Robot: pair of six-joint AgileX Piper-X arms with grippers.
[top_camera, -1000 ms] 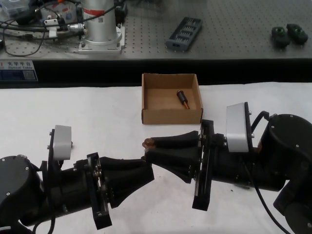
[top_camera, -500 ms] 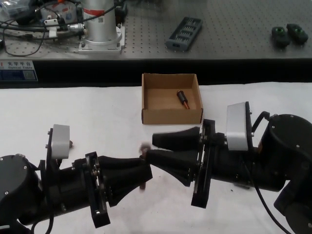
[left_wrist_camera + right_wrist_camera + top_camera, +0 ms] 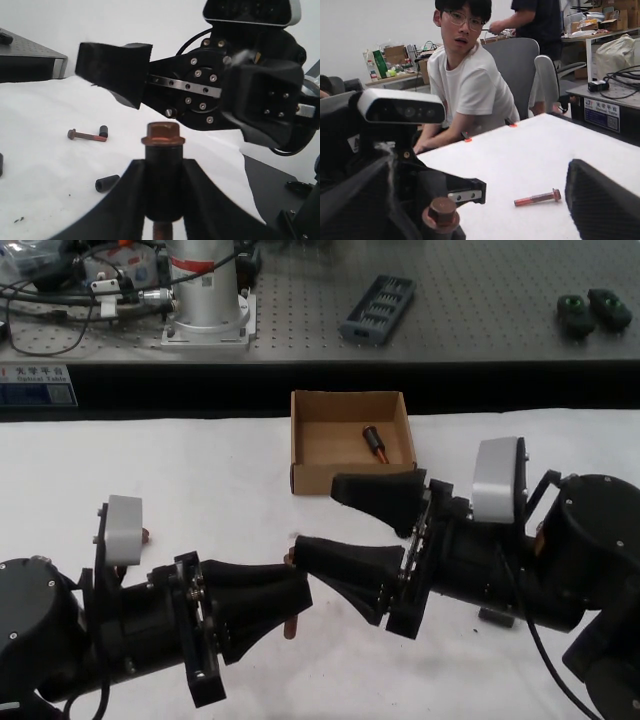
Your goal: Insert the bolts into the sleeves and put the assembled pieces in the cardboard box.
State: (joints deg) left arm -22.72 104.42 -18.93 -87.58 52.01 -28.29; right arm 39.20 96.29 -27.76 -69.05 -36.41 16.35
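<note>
Left gripper [image 3: 161,205]: closed on a black sleeve [image 3: 161,172]. A copper-coloured bolt [image 3: 162,135] stands upright through this sleeve. The flanged head sits on the sleeve's upper end, and the shank comes out below, cut off by the frame edge. In the high view the fingers cover the sleeve, so that the head and the shank tip are what can be seen of the part.

Right gripper [image 3: 315,514]: open, nothing between the fingers. It faces the left gripper, with one finger above and one beside the bolt head. No contact with the bolt can be confirmed. In the right wrist view its own fingers are dark, blurred masses at the frame edges.

Tabletop [image 3: 150,470], white covering:
- A loose bolt [image 3: 86,134] lies flat, with a short sleeve [image 3: 103,131] at its shank end. Whether the two touch cannot be told.
- A second sleeve [image 3: 106,183] lies on its side, near these.
- A dark item at the left wrist view's edge is cut off and cannot be identified.

Cardboard box [image 3: 300,455]: beyond both grippers, open at the top. One assembled piece [image 3: 377,443] lies inside, near the far right corner.
</note>
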